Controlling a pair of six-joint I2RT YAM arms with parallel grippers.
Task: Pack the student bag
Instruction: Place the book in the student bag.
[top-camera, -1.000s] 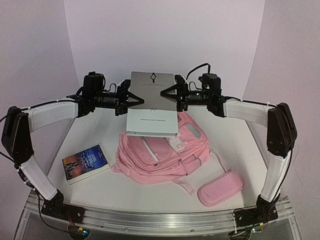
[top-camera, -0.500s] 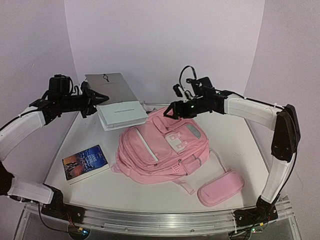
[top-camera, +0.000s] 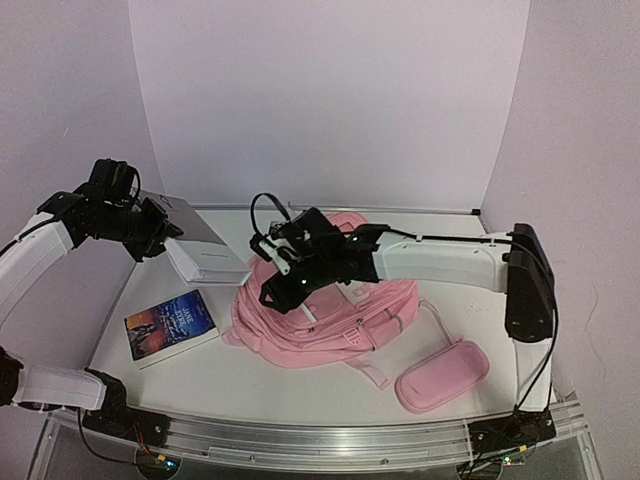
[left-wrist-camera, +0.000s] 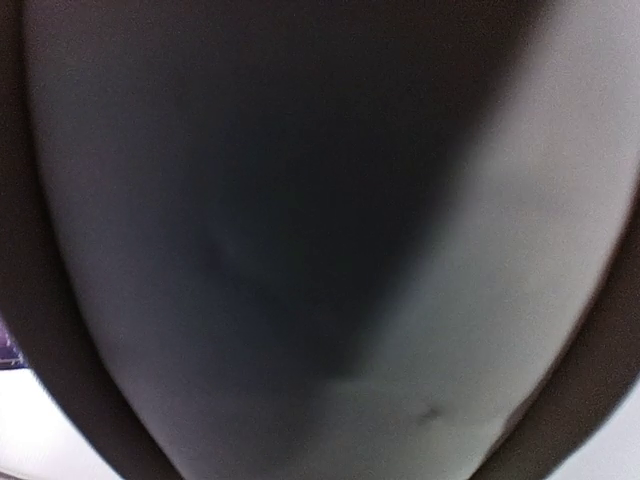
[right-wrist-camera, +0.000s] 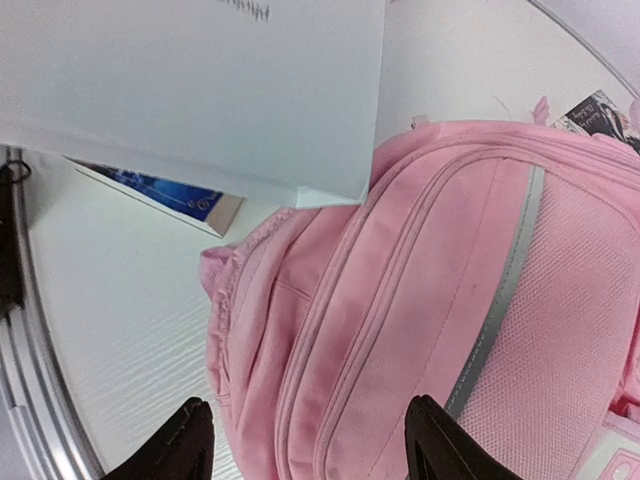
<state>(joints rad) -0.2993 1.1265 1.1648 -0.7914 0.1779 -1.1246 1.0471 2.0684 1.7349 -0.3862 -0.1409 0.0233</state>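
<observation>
Partly hidden: student bag (top-camera: 335, 330) lies flat mid-table, upper part covered by right arm in top view. Right wrist view shows right gripper (right-wrist-camera: 310, 440): jaws spread wide over bag's grey-striped front, holding nothing. Left wrist view is all blurred grey surface. Top view shows left gripper (top-camera: 155, 238) clamped on tilted grey book (top-camera: 205, 258), left of bag. Blue paperback (top-camera: 170, 325) near-left, pencil case (top-camera: 442, 375) near-right.
</observation>
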